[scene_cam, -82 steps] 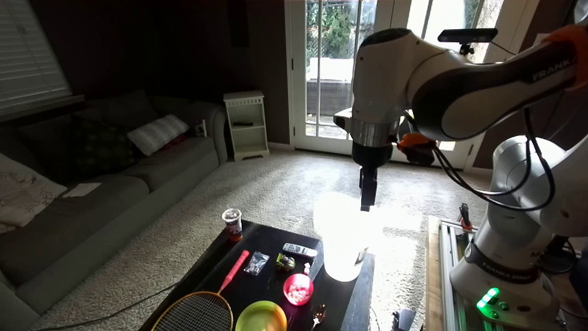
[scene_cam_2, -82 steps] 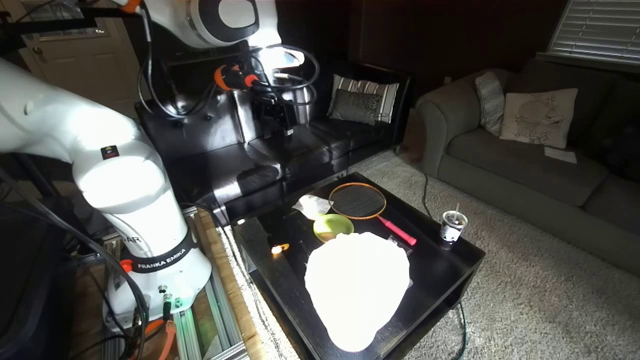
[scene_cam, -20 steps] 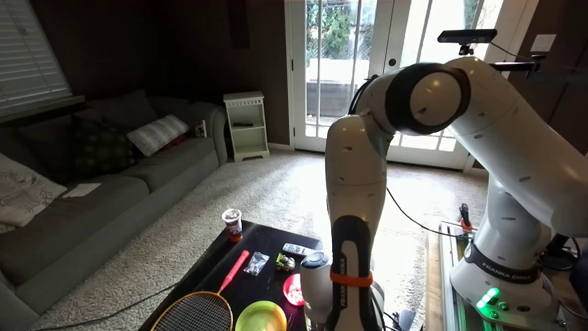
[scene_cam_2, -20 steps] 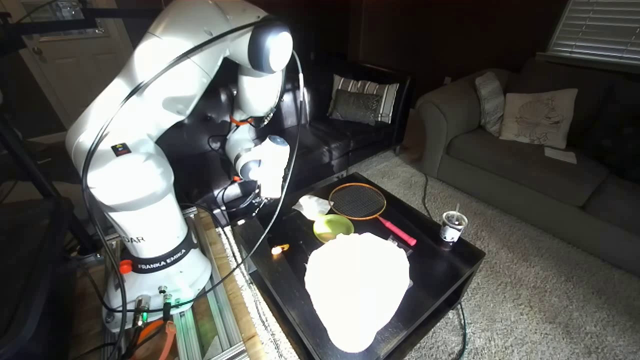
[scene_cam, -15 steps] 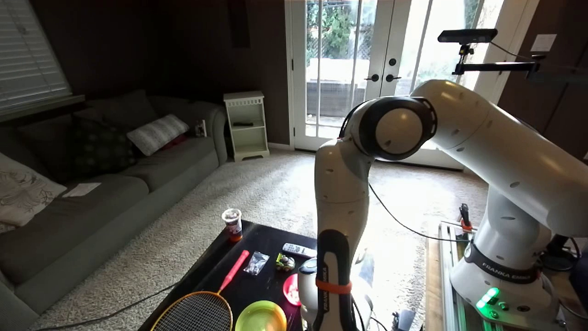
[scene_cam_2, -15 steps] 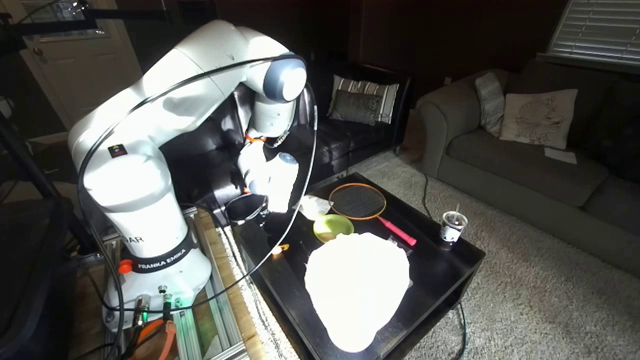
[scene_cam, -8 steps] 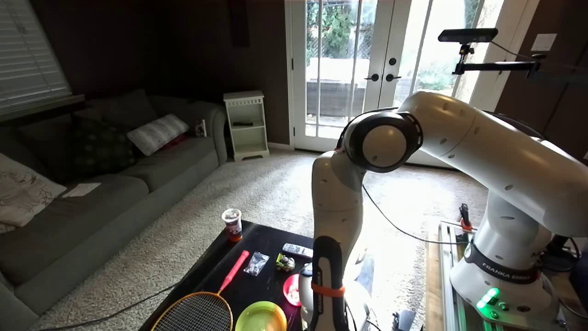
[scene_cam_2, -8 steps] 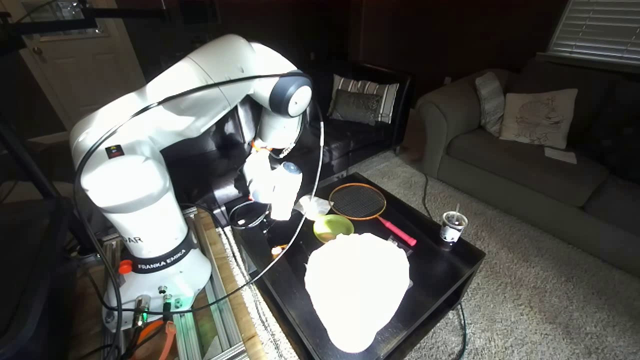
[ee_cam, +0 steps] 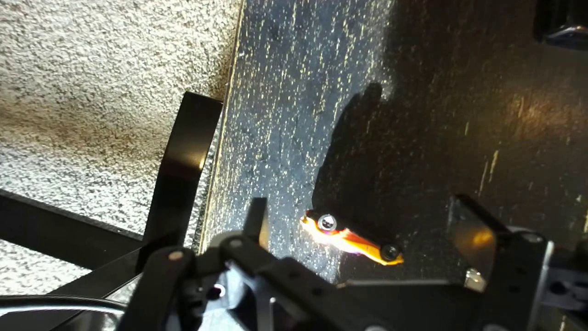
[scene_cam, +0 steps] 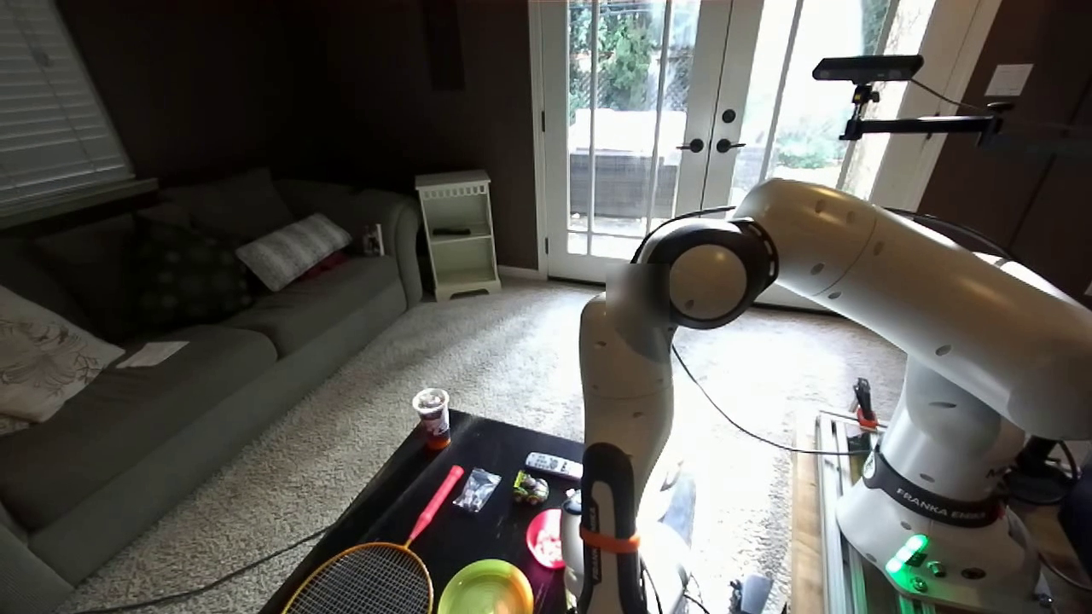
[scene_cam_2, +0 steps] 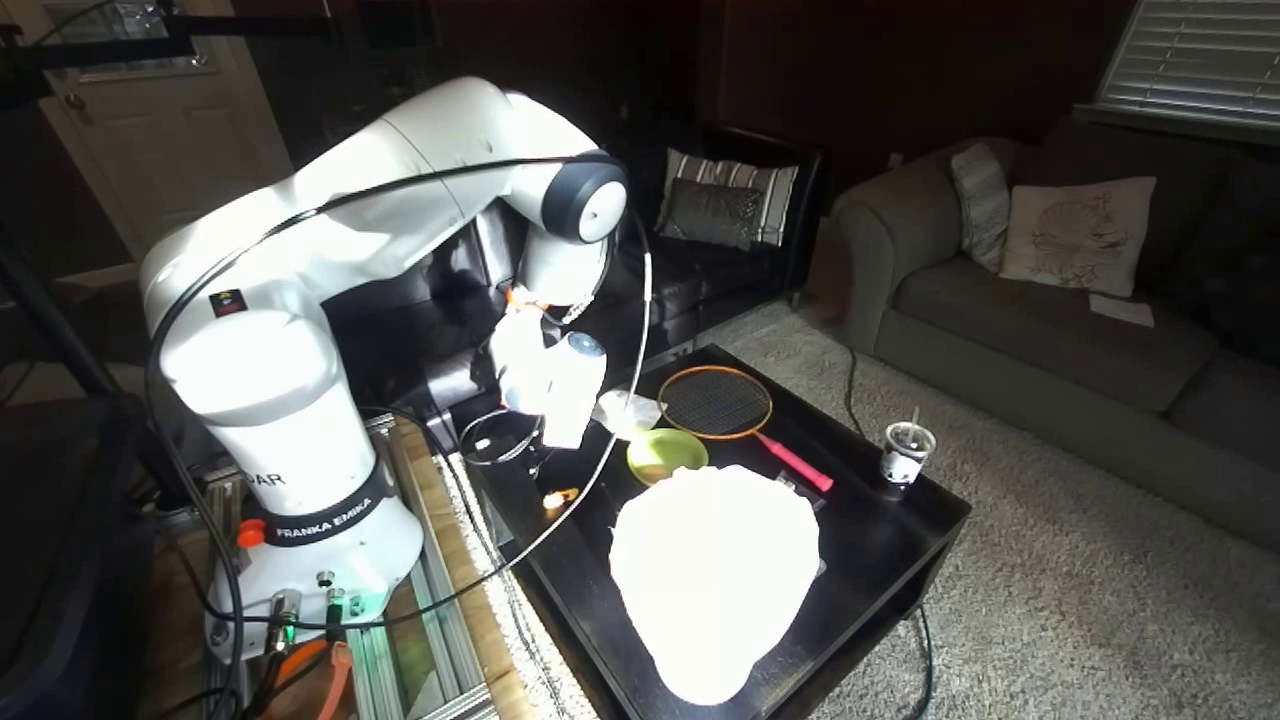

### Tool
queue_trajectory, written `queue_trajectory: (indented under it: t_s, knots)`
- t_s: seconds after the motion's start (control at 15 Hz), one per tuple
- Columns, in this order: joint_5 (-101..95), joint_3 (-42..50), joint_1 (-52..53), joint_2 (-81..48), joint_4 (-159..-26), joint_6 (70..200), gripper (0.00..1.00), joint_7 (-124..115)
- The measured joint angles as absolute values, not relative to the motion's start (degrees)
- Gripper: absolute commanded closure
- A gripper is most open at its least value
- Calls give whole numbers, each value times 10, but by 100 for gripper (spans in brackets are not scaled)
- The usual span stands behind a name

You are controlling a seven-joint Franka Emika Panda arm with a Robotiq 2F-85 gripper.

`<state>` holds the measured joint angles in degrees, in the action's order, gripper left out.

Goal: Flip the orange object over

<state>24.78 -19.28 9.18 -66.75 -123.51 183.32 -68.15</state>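
The orange object shows in the wrist view as a small orange-yellow toy car (ee_cam: 356,241) on its side on the dark tabletop, wheels showing. It also shows in an exterior view as a small bright orange item (scene_cam_2: 562,497). My gripper (ee_cam: 360,211) is open, with its fingers apart on either side of the car in the wrist view, and nothing between them is held. The height above the car is hard to tell. In the exterior views the fingers are too dark or out of the picture. A round red-pink bowl (scene_cam: 536,537) with pale bits stands partly behind the arm.
The table's edge (ee_cam: 220,138) runs just left of the car. A yellow-green bowl (scene_cam_2: 668,445), a racket (scene_cam_2: 795,462), a glaring white object (scene_cam_2: 715,580) and a cup (scene_cam_2: 905,455) stand on the table. A remote (scene_cam: 553,465) lies near the red bowl.
From high up, my arm has swung over the table's near edge and lowered. Over the last second it sinks a little further, more slowly. The objects on the table look unmoved.
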Motion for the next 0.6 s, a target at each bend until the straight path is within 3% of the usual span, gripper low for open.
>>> queue_trajectory:
  t_s: [0.6]
  knots:
    - [250,-195,64,-747,-1193,1897,0,-694]
